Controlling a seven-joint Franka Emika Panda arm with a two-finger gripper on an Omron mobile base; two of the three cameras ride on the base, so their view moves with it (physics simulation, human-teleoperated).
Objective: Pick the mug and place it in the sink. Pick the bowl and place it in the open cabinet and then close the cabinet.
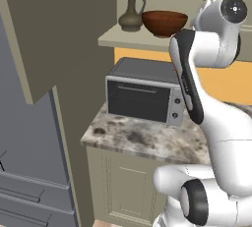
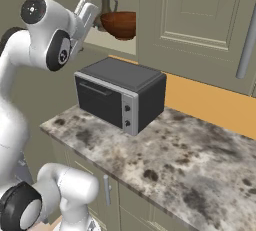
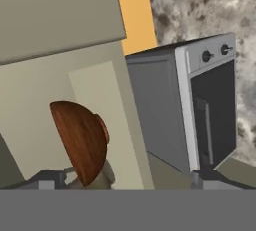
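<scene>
Hand view shows the bowl (image 3: 80,140) sitting on the cabinet (image 3: 60,15) shelf, with the gripper (image 3: 127,177) spread wide and holding nothing, its two dark fingertips (image 3: 47,177) showing at either side of the bottom edge. From the left base view the bowl (image 1: 164,22) rests on the open shelf just beside a dark jug (image 1: 131,12), above the toaster oven (image 1: 145,93) that stands on the counter (image 1: 147,140). The cabinet's door (image 1: 49,34) stands swung out to the left.

By my judgement the placing is done and the step in hand is the closing. To do it well, the hand should draw straight back from the shelf without brushing the bowl's rim or the jug, then swing round to the outer face of the door. Pushing near the free edge, far from the hinge, gives the easiest swing; a flat, steady push is better than a jab. The elbow should keep above the toaster oven throughout. The sink is not visible from here.
</scene>
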